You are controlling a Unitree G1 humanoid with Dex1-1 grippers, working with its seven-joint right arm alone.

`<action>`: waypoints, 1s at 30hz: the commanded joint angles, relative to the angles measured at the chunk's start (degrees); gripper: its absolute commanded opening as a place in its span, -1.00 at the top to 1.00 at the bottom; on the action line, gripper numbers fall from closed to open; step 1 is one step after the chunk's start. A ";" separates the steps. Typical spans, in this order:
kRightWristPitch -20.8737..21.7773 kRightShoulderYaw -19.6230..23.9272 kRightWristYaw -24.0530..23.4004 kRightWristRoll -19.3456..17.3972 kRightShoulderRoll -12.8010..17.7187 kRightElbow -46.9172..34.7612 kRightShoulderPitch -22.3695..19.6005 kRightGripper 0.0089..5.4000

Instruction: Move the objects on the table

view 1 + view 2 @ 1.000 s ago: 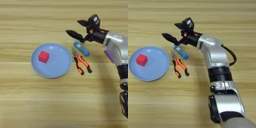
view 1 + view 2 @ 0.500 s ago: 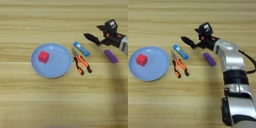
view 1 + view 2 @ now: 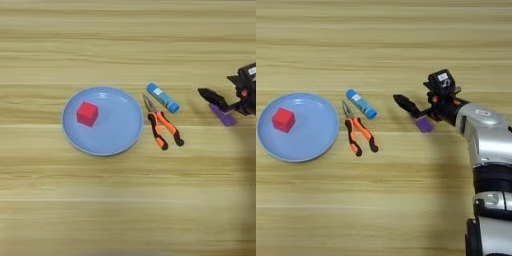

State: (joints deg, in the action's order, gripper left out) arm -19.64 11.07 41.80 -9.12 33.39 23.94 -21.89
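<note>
Bare table (image 3: 381, 200) below pliers (image 3: 358, 132); tube (image 3: 361, 104) crowds above, plate (image 3: 316, 145) left.

Round light-blue plate (image 3: 117, 137) on the left, flat and upright.

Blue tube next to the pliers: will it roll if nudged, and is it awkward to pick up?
The blue tube lies on its side on the table, so a sideways push would probably roll it. It looks rigid and light. Its smooth round body may slip in a pinch, and the pliers lie close beside it.
</note>
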 commanded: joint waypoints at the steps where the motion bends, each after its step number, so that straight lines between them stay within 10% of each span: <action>1: 0.54 1.51 -2.03 0.46 3.56 -2.50 -1.42 -0.99; 18: 8.23 0.27 -5.32 2.97 2.02 14.59 -2.71 -0.99; 30: 12.74 -1.16 -5.60 3.89 1.28 21.91 -4.61 -0.54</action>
State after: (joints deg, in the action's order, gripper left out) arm -7.57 10.27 37.68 -6.26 33.15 46.51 -23.89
